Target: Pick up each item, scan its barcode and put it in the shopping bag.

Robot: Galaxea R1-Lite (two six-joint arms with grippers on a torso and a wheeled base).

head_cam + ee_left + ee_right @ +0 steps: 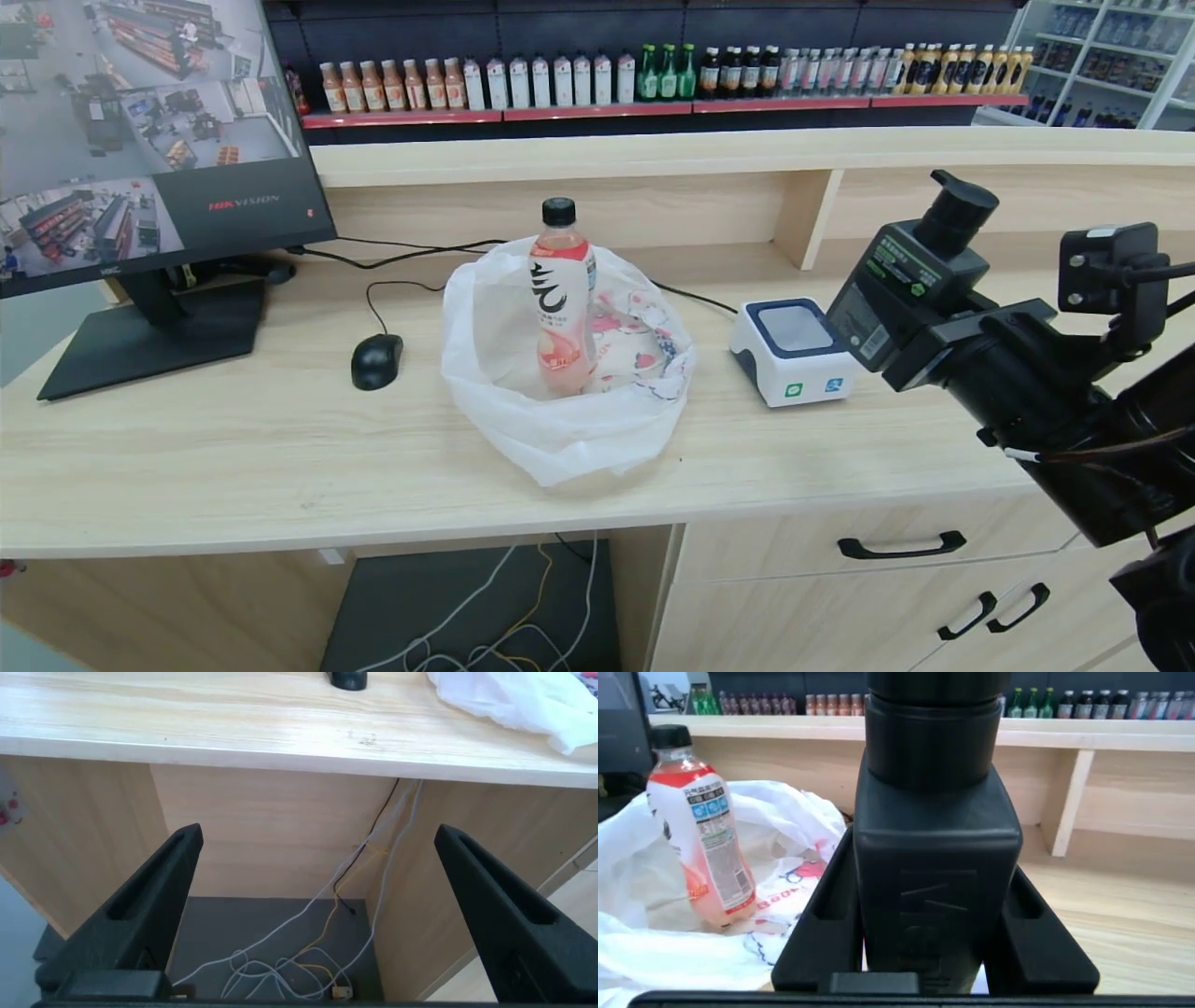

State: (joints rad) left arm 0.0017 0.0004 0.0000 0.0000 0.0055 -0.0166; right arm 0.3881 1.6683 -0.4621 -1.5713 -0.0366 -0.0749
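On the desk (233, 448), the white shopping bag (560, 429) holds a pink drink bottle (562, 299) upright. The right end effector (962, 341) is clamped around a black bottle (910, 275) just beside the barcode scanner (794, 350). I'd turn the bottle's barcode (876, 343) to face the scanner window. The left end effector (322, 905) hangs wide open and empty.

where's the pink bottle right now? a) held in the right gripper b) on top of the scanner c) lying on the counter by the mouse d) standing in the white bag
d: the pink bottle stands upright inside the white bag; the right gripper holds a black bottle instead.
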